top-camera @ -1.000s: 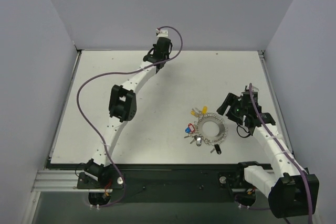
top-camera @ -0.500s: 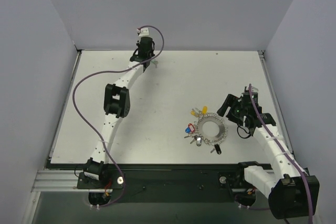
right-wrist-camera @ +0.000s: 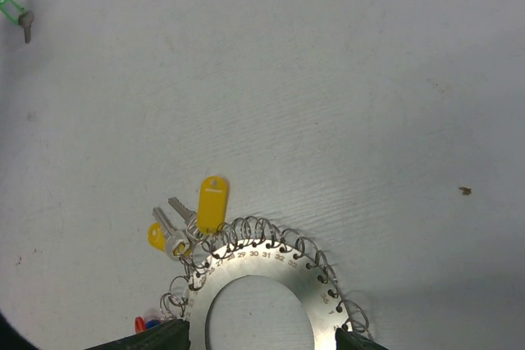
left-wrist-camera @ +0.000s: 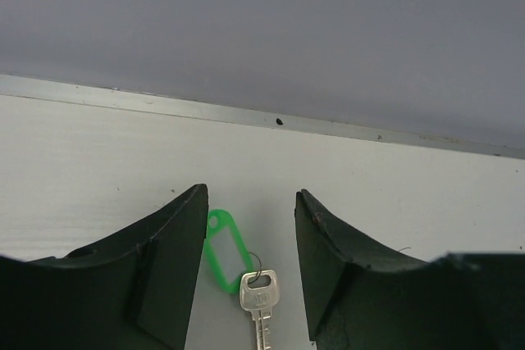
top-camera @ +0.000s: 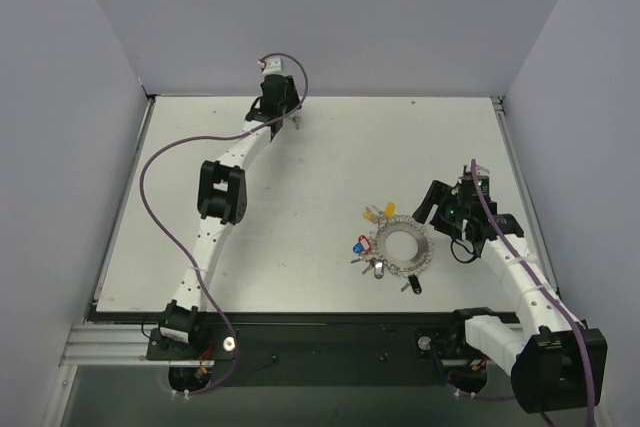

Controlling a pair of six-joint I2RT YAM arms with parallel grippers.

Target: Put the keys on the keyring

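Nearest my bases, my right gripper (right-wrist-camera: 256, 340) hung at the right side of the keyring (top-camera: 403, 245), jaws wide apart and holding nothing. Only the fingertips showed, and I could not tell whether they touched it. My worry there was a finger snagging one of the wire loops (right-wrist-camera: 271, 231) or nudging the yellow-tagged keys (right-wrist-camera: 211, 202) hanging at the rim. The ring lay loose on the table (top-camera: 300, 167), so any bump would likely have slid it.

Far off at the back edge, my left gripper (left-wrist-camera: 251, 198) stood open, its fingers (left-wrist-camera: 164, 268) either side of the green-tagged key (left-wrist-camera: 260, 294). The key lay flat on the table, apart from both. Closing there, I judged, might have pinched only the tag and left the key swinging, or scraped the surface and missed the thin blade. The far wall (left-wrist-camera: 262, 30) was near, leaving little room, and the carry to the ring would be long.

The ring was a flat, pale metal disc with a wide round hole, small printed numbers and springy wire coils along its outer edge. The red and blue keys (top-camera: 358, 246) lay at its left side. The table was matt white and faintly grained. The green tag was a glossy oblong frame, joined by a small split ring to a bright silver key. A brushed metal strip (left-wrist-camera: 123, 92) ran under the plain grey wall.
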